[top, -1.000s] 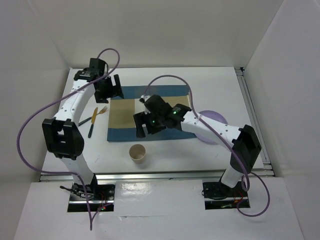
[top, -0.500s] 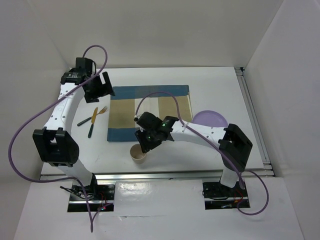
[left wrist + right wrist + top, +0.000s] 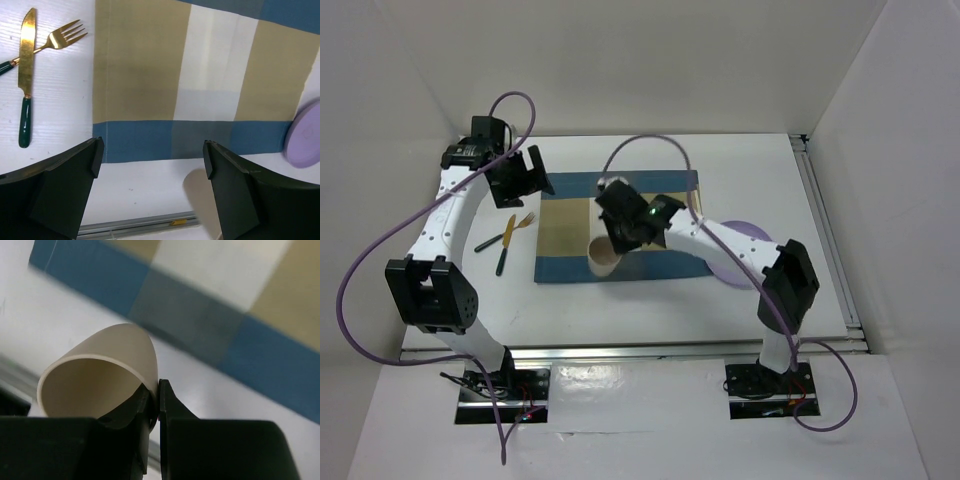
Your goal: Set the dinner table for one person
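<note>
A beige paper cup (image 3: 604, 256) hangs over the near edge of the blue-and-tan striped placemat (image 3: 570, 225). My right gripper (image 3: 620, 236) is shut on the cup (image 3: 100, 375): in the right wrist view one finger sits inside the rim and the other outside, pinching the wall at the gripper (image 3: 157, 400). My left gripper (image 3: 525, 175) stands open above the placemat's far-left corner, and the left wrist view shows nothing between the gripper (image 3: 152, 152) fingers. The white dinner table (image 3: 760, 170) lies under everything.
A gold fork (image 3: 523, 222) and a green-handled knife (image 3: 504, 248) lie crossed on the table left of the placemat; the left wrist view shows the fork (image 3: 62, 39) and knife (image 3: 25, 75) too. A purple plate (image 3: 752, 238) lies right of the placemat, partly under my right arm.
My right gripper came down to the cup near the table's front edge, shut on its rim and carried it up over the placemat. The left arm drew back to the left, then held still.
</note>
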